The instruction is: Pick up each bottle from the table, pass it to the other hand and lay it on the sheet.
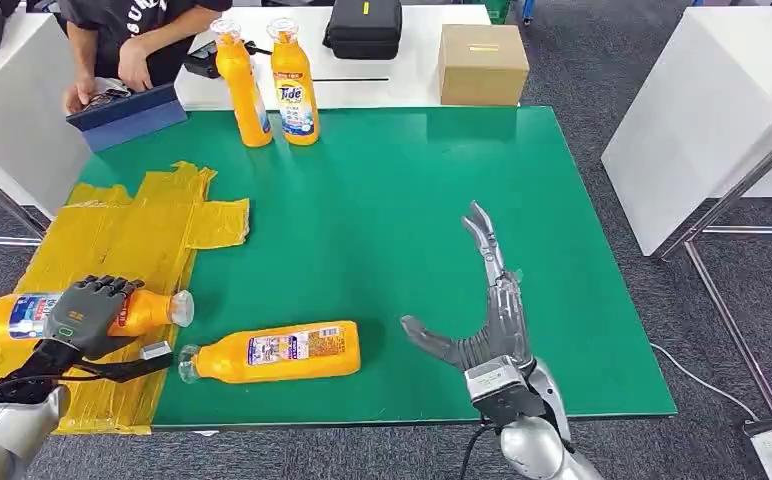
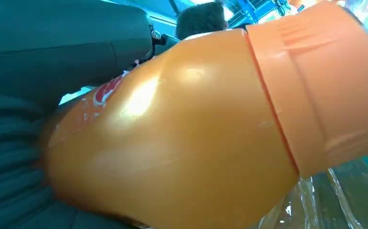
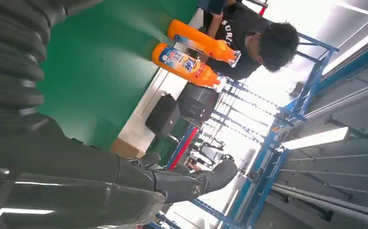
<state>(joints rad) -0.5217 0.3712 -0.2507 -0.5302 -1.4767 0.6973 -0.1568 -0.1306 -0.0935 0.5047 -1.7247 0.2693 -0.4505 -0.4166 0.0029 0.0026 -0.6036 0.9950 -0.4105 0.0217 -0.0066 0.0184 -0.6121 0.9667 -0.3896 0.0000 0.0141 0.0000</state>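
Left hand [image 1: 90, 312] grips a bottle [image 1: 22, 315] lying on the yellow sheet [image 1: 112, 225] at the desk's [image 1: 382, 220] left edge; right hand [image 1: 487, 310] spread, empty.

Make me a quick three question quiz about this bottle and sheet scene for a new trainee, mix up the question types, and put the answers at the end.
1. True or false: the left hand grips an orange bottle lying over the yellow sheet.
2. How many orange bottles stand upright at the far edge of the green mat?
A. one
B. two
C. three
3. Fill in: the right hand is ____, its fingers spread above the mat.

Key:
1. True.
2. B: the Tide bottle and its neighbour. A further bottle lies on its side on the mat's near part.
3. Open; it holds nothing.
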